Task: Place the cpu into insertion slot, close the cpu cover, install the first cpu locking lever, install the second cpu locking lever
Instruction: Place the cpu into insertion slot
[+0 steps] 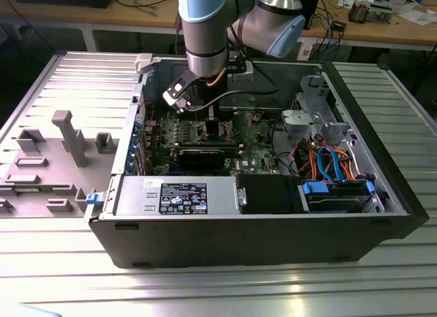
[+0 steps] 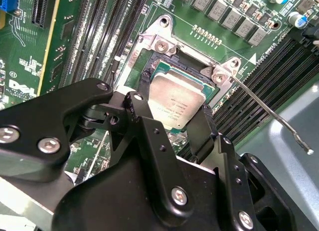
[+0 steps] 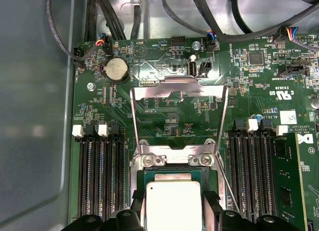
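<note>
The open computer case (image 1: pixel 259 229) sat on a ribbed metal table (image 1: pixel 205 290), and I stood looking down into it. Nearest the work, the gripper (image 2: pixel 173 111) had its black fingers (image 2: pixel 144 126) drawn in against two opposite edges of the cpu (image 3: pixel 173 201). It held the chip by its sides, dull silver top up, right over the insertion slot (image 2: pixel 141 66). Whether the chip was already seated or hung a shade above, I could not tell. To my eye the step in hand was the placing of the chip. Doing it well would mean keeping it flat and square to the socket's rim, bringing it straight down with no sideways slide, and letting it settle rather than pressing it. Just beyond, the cpu cover (image 3: pixel 174 90) stood swung back on its hinge, well out of the chip's way. A thin wire lever (image 2: pixel 259 102) stuck out free to one side, so nothing seemed to crowd the fingers. Long black memory slots (image 3: pixel 99 176) flanked the socket on the green circuit board (image 3: pixel 169 116), with a round coin cell (image 3: pixel 115 69) farther up it. Farther off were the boxy power supply (image 1: pixel 177 196) and a tangle of blue and orange cables (image 1: pixel 328 160). The pale blue arm (image 1: pixel 205 30) came down into the case from above. Grey fixture blocks (image 1: pixel 68 132) stood on the table toward the exterior view's left, and a wooden workbench (image 1: pixel 136 9) strewn with cables ran along the back.
</note>
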`<state>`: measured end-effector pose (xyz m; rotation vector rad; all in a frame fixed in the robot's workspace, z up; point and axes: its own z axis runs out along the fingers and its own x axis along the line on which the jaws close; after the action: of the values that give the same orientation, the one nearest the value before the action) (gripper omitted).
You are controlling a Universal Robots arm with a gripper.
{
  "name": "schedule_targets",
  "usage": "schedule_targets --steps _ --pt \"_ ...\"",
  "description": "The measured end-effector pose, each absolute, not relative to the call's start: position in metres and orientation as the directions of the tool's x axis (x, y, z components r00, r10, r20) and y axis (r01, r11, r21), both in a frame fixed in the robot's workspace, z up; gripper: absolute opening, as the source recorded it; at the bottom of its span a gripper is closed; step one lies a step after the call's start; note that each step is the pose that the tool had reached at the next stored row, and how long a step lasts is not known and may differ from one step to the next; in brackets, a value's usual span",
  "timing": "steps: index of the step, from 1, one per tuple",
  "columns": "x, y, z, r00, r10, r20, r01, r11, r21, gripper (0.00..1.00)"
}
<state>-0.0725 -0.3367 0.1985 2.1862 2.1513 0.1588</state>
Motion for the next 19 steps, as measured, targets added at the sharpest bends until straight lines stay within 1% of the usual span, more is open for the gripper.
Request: schedule_targets --steps 19 --pt "-0.0732 -0.3404 0.1978 0.029 0.999 0.024 0.992 -0.031 0.124 0.54"
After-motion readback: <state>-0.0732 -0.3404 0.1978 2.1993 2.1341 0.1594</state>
